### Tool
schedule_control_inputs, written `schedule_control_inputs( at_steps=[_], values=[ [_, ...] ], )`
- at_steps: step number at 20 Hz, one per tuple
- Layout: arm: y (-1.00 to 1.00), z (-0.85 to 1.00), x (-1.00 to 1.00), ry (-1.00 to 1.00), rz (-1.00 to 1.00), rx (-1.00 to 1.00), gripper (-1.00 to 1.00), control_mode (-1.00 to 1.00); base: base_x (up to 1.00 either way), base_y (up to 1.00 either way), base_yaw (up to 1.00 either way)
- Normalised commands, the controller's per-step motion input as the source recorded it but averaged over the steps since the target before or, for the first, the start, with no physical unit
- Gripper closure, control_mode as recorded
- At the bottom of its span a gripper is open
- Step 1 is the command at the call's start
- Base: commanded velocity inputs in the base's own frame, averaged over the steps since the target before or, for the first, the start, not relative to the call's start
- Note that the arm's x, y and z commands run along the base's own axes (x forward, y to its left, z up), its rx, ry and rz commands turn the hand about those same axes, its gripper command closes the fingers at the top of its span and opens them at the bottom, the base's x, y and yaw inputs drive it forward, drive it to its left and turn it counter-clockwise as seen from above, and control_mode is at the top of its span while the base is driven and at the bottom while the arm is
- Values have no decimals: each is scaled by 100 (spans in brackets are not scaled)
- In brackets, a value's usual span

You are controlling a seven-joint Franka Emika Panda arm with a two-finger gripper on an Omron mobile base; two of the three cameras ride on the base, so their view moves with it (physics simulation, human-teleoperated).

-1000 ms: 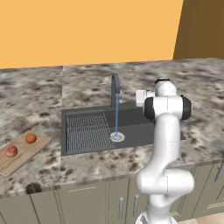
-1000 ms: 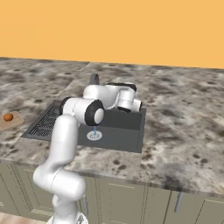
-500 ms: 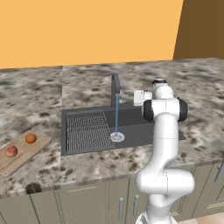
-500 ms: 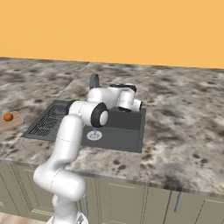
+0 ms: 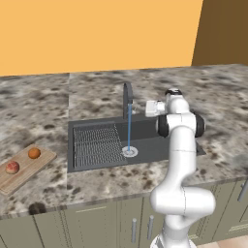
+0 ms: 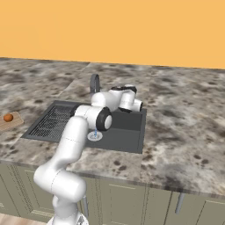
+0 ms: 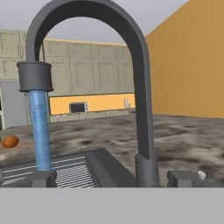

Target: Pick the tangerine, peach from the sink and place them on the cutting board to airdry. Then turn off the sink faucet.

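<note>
The tangerine (image 5: pixel 34 153) and the peach (image 5: pixel 12 167) both lie on the wooden cutting board (image 5: pixel 26 169), left of the sink (image 5: pixel 150 138). The tangerine (image 6: pixel 8 117) also shows at the far left of the right base view. Water runs in a blue stream (image 5: pixel 129 133) from the sink faucet (image 5: pixel 127 99) down onto the drain. My gripper (image 5: pixel 147 107) hovers level over the basin, just right of the faucet and pointing at it. In the hand view the gripper (image 7: pixel 113 178) is open, and the faucet (image 7: pixel 142 109) stands close ahead, its base between the fingertips (image 7: pixel 43 177).
The ribbed draining grid (image 5: pixel 94 143) fills the sink's left half. Speckled stone counter (image 5: pixel 218 97) surrounds the basin, with an orange wall behind. A small dark blotch in the stone shows at the counter's front edge, below the board.
The hand has crept a little to the left, closer to the faucet. The fruit, the board and the water stream are unchanged.
</note>
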Motion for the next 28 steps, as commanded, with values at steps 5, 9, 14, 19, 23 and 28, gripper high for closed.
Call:
schedule_control_inputs(
  at_steps=[5, 9, 14, 19, 23, 28],
  values=[
    [0, -11, 39, 3, 0, 0, -100, -100, 0, 0, 0],
    [0, -18, 38, 2, 0, 0, -100, -100, 0, 0, 0],
    [-2, -17, 35, 1, 0, 0, -100, -100, 0, 0, 0],
    [0, -3, 39, 0, 0, 0, -100, -100, 0, 0, 0],
    [11, 0, 40, 0, 0, 0, -100, -100, 0, 0, 0],
    [42, 0, 38, 0, 3, 0, -100, -100, 0, 0, 0]
  ],
)
